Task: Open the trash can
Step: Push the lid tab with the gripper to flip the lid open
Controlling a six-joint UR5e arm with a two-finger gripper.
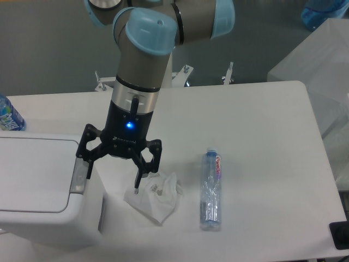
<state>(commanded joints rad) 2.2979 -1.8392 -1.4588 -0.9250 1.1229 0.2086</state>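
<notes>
The trash can (32, 191) is a large white boxy bin at the lower left, with a flat lid lying shut and a grey push-button bar (77, 180) along its right edge. My gripper (112, 180) is open, its fingers spread wide and pointing down. The left finger (87, 169) rests at or just above the grey bar. The right finger (140, 177) hangs over a crumpled white wrapper (155, 197) beside the bin.
A clear plastic bottle (211, 188) lies on the white table (262, 120) to the right of the wrapper. Another bottle (8, 115) with a blue label shows at the far left edge. The table's right edge is close to a pale box.
</notes>
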